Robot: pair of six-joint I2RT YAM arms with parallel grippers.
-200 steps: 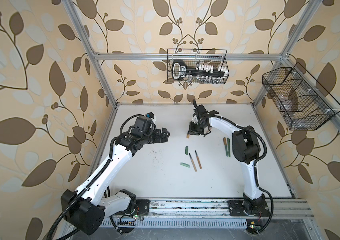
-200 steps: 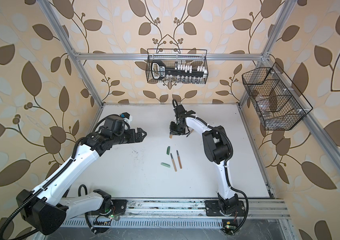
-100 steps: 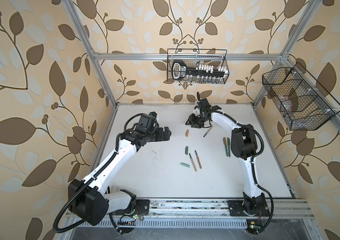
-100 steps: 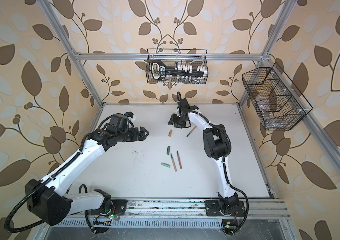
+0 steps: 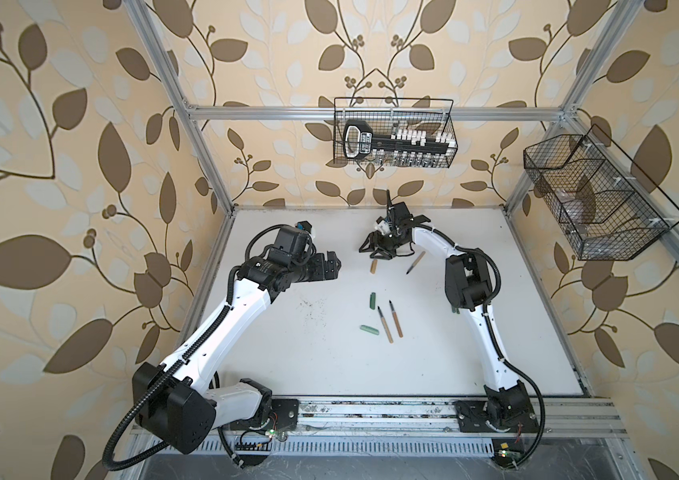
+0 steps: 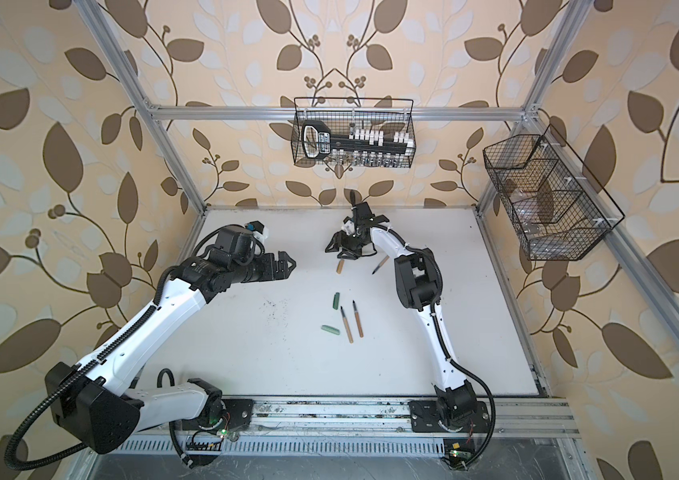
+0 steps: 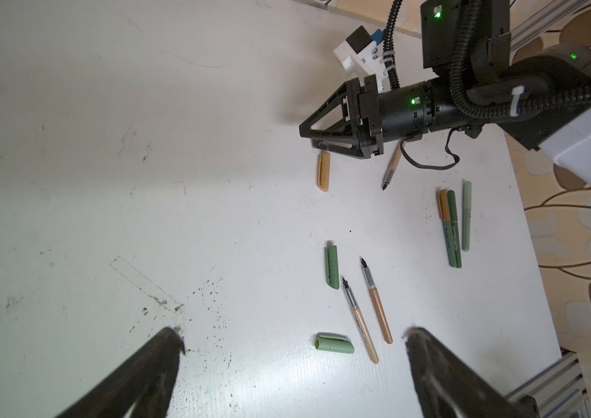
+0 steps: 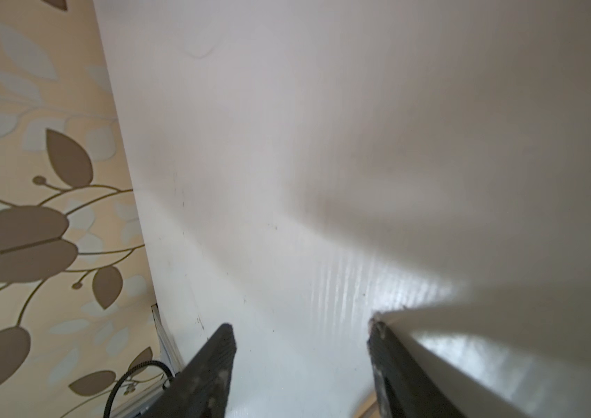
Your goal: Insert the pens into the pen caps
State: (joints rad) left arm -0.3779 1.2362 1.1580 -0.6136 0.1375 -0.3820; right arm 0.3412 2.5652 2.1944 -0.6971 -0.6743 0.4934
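Starting at the near rail [image 5: 371, 409] with its two arm bases. Reaching next, on the surface [image 5: 287, 365], a mint cap [image 5: 369, 329] lying flat, just beside a tan pen [image 5: 385, 325] and a second tan pen [image 5: 395, 318], both uncapped, dark tips pointing away. Passing a dark green cap [image 5: 372, 301] just beyond, near the first pen's tip. Noting to the right, mostly hidden behind the right arm's elbow in both top views, capped pens [image 7: 453, 246] lying side by side, dark green and pale green, plain in the left wrist view. Finding the left hand [image 5: 335, 268] above the surface, left of the middle, fingers [image 7: 149, 369] spread wide, grasping nothing. Meeting at about the same depth a tan cap [image 5: 374, 266] and, well apart to its right, a loose pen [image 5: 415, 262], uncapped, tip toward the front. Ending at the right hand [image 5: 367, 252], low and just beside the tan cap's far end, contact unclear, released, only bare surface between its fingers [image 8: 207, 369] in the right wrist view.
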